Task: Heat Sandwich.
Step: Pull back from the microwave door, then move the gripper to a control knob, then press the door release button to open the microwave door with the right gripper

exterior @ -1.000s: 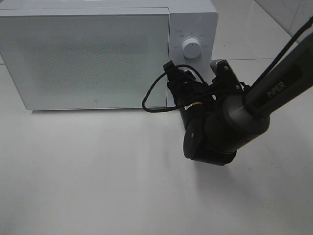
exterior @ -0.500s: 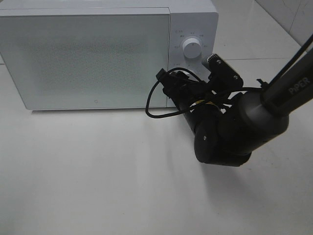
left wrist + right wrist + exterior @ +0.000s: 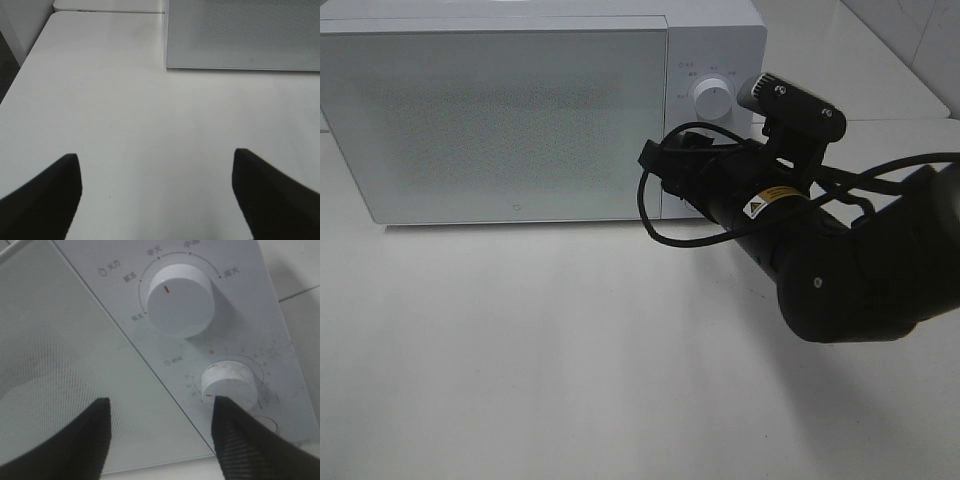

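Observation:
The sandwich is not in view in any frame. The white microwave (image 3: 500, 120) stands at the back of the table with its door shut; the door also shows in the left wrist view (image 3: 240, 35). My right arm (image 3: 840, 270) reaches to the control panel, and its wrist hides the fingertips in the high view. In the right wrist view my right gripper (image 3: 160, 440) is open and empty, its fingers (image 3: 70, 445) just below the lower timer knob (image 3: 229, 381). The upper power knob (image 3: 180, 299) sits above it. My left gripper (image 3: 155, 195) is open and empty over the bare table.
The white table (image 3: 520, 350) spreads in front of the microwave. Its left edge (image 3: 20, 70) shows in the left wrist view. A black cable (image 3: 655, 225) loops from my right wrist in front of the microwave's lower right corner.
My right arm has swung its elbow to the right and its wrist has drawn back from the control panel. The microwave door stays shut.

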Controlling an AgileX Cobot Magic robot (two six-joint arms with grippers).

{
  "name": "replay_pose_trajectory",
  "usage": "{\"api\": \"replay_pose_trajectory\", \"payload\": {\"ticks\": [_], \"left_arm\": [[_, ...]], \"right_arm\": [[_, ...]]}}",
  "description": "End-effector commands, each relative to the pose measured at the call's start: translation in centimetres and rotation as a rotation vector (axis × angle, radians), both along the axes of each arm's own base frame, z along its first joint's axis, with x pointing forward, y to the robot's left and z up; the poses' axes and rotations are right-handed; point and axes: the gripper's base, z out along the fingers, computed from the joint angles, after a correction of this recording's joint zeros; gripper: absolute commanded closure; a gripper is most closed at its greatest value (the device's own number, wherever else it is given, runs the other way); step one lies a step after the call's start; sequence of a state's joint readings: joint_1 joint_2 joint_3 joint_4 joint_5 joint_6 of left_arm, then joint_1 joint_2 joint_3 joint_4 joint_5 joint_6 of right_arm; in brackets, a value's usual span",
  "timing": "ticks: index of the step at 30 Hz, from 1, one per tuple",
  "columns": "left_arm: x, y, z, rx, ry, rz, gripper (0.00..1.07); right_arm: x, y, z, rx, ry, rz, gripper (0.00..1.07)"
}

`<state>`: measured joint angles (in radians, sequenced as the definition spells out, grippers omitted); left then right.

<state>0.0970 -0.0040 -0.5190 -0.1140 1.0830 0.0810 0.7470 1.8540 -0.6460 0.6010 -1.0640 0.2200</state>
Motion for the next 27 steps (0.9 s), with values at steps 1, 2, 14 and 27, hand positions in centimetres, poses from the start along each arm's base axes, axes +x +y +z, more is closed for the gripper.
{"api": "replay_pose_trajectory", "payload": {"ticks": [1, 2, 14, 27], "left_arm": [[-0.3, 0.0, 0.0, -0.004, -0.035, 0.005, 0.28], [-0.3, 0.0, 0.0, -0.004, -0.035, 0.005, 0.28], [-0.3, 0.0, 0.0, -0.004, -0.035, 0.005, 0.28], [-0.3, 0.0, 0.0, -0.004, -0.035, 0.005, 0.28]], "right_arm": [[-1.1, -0.3, 1.2, -0.098, 0.001, 0.075, 0.48], [-1.1, -0.3, 1.2, -0.098, 0.001, 0.075, 0.48], [-3.8, -1.0, 4.0, -0.366, 0.091, 0.307, 0.48], [-6.0, -1.5, 6.4, -0.502, 0.099, 0.490, 0.48]]}}
